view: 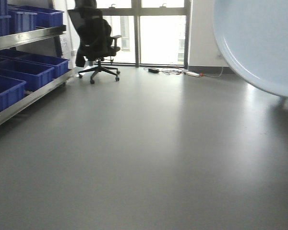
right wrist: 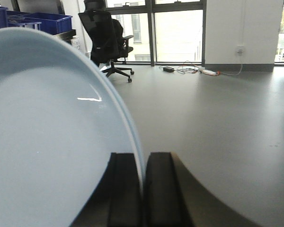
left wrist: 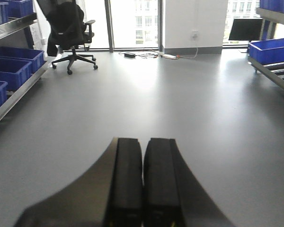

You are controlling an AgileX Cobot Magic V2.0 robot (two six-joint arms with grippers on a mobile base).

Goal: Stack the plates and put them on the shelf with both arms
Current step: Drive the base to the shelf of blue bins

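Note:
A large pale bluish-white plate fills the left of the right wrist view, held upright on edge. My right gripper is shut on its rim, one finger on each side. A second rim line runs along the edge, but I cannot tell whether two plates are stacked there. The same plate bulges into the upper right of the front view, raised above the floor. My left gripper is shut with nothing between its fingers, pointing over bare floor. The steel shelf with blue crates runs along the left wall.
A black office chair stands by the windows, past the far end of the shelf. Cables and a power strip lie on the floor by the window. A second rack holding a blue crate stands on the right in the left wrist view.

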